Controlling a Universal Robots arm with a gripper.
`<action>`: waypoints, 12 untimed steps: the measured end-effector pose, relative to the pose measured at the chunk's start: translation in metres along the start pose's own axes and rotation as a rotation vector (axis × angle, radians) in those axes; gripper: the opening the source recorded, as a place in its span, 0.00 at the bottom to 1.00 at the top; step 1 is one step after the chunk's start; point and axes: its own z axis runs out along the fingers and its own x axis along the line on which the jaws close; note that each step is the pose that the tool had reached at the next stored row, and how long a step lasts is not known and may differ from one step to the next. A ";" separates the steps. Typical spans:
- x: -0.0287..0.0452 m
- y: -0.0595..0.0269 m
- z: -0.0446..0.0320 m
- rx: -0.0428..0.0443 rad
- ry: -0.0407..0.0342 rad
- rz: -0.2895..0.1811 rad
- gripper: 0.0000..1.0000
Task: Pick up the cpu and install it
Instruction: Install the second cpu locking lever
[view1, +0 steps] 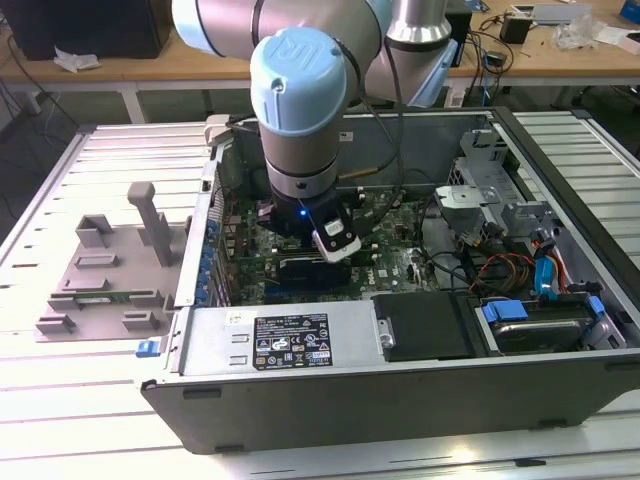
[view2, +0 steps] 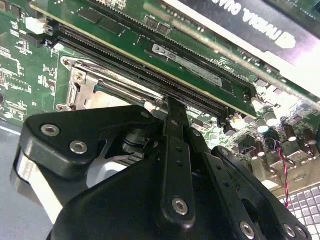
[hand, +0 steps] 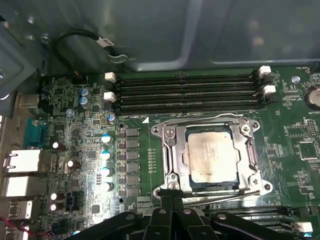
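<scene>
Jaws drawn together with nothing between them, gripper (hand: 171, 204) poised just beside the near edge of the socket frame (hand: 167, 155) in the first wrist view, black linkage reaching toward the motherboard (hand: 75, 100). Seated flat inside that frame: the cpu (hand: 211, 152), silver top facing up, already in place. Beyond the socket, four memory slots (hand: 187, 92) running parallel. In the exterior view, arm (view1: 300, 110) lowered into the open computer case (view1: 400, 400), itself resting on a slatted metal counter (view1: 80, 430), with a grey plastic tray (view1: 105, 270) toward the exterior view's left.
</scene>
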 end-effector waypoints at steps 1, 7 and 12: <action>0.0005 -0.0001 0.0007 -0.0107 -0.0021 -0.001 0.11; 0.0019 0.0019 -0.0056 -0.0315 -0.0073 -0.002 0.11; 0.0015 0.0120 -0.0364 -0.0288 -0.0074 -0.002 0.11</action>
